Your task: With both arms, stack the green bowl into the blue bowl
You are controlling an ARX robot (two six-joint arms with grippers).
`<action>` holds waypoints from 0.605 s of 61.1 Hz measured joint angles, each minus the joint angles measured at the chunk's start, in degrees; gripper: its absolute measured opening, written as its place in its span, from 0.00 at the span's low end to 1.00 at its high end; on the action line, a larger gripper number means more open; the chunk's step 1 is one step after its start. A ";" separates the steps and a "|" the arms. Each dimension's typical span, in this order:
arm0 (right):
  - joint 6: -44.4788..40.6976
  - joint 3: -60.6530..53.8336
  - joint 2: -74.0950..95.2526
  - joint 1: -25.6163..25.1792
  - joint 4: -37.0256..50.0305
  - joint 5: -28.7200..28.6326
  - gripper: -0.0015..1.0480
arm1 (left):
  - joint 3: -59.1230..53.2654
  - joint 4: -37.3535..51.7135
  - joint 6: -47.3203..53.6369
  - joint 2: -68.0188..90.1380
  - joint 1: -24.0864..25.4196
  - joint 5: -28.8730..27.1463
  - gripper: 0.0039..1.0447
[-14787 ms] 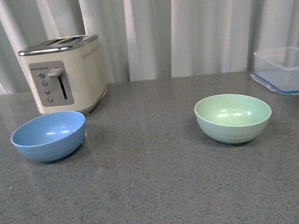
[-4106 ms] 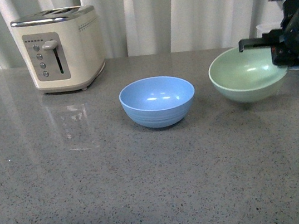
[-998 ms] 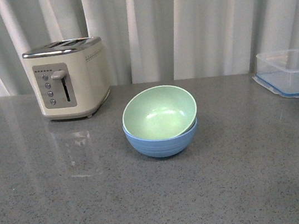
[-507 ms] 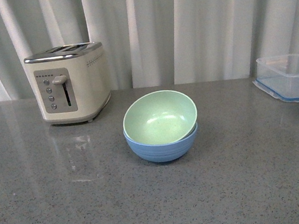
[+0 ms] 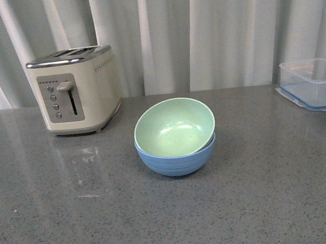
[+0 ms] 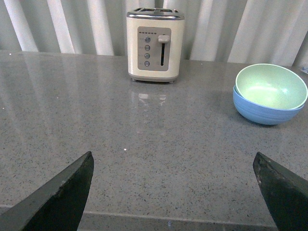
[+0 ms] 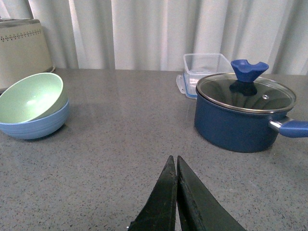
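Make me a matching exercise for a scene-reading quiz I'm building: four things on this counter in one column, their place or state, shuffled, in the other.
Things:
1. green bowl
2. toaster
3. blue pot
4. right gripper

Places or states:
A. glass lid on, beside the clear container
B. fingers together, holding nothing
C. tilted inside the blue bowl
D. against the curtain, lever up

Pairs: 1-C, 2-D, 3-A, 4-B
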 joint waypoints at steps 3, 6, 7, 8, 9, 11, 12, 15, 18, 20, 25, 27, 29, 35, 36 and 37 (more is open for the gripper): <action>0.02 0.00 -1.05 0.00 -1.05 -0.02 0.01 | 0.00 0.00 0.00 0.00 0.00 0.00 0.94; 0.00 0.00 -2.01 0.00 -1.99 0.00 0.01 | 0.00 0.00 0.00 0.00 0.00 0.00 0.94; 0.00 0.00 -2.38 0.00 -2.36 0.00 0.01 | 0.00 0.00 0.00 0.00 0.00 0.00 0.94; 0.00 0.00 -2.58 0.00 -2.56 -0.02 0.01 | 0.00 0.00 0.00 0.00 0.00 0.00 0.94; 0.02 0.00 -2.93 0.00 -2.89 0.00 0.01 | 0.00 0.00 0.00 0.00 0.00 0.00 0.94; 0.00 0.00 -3.43 0.00 -3.41 -0.02 0.01 | 0.00 0.00 0.00 0.00 0.00 0.00 0.94; 0.02 0.00 -3.78 0.00 -3.76 -0.02 0.01 | 0.00 0.00 0.00 0.00 0.00 0.00 0.94; 0.00 0.00 -4.59 0.00 -4.57 -0.02 0.01 | 0.00 0.00 0.00 0.00 0.00 0.00 0.94; 0.02 0.00 -5.29 0.00 -5.27 -0.02 0.01 | 0.00 0.00 0.00 0.00 0.00 0.00 0.94; 0.00 0.00 -5.86 0.00 -5.81 -0.02 0.01 | 0.00 0.00 0.00 0.00 0.00 0.00 0.94; 0.00 0.00 -7.02 0.00 -6.99 -0.02 0.01 | 0.00 0.00 0.00 0.00 0.00 0.00 0.94; 0.00 0.00 -7.69 0.00 -7.72 -0.02 0.01 | 0.00 0.00 0.00 0.00 0.00 0.00 0.94; 0.02 0.04 -11.45 0.00 -12.83 -0.02 0.01 | 0.00 0.00 0.00 0.00 0.00 0.00 0.94; -0.02 0.02 -16.74 0.00 -17.16 -0.13 0.01 | 0.00 0.00 0.00 0.00 0.00 -0.02 0.94; -0.02 0.02 -17.00 0.00 -17.18 -0.13 0.01 | 0.00 0.00 0.00 0.00 0.00 0.00 0.94; -0.02 0.02 -17.07 0.00 -17.22 -0.13 0.01 | 0.00 0.00 0.00 0.00 0.00 0.02 0.94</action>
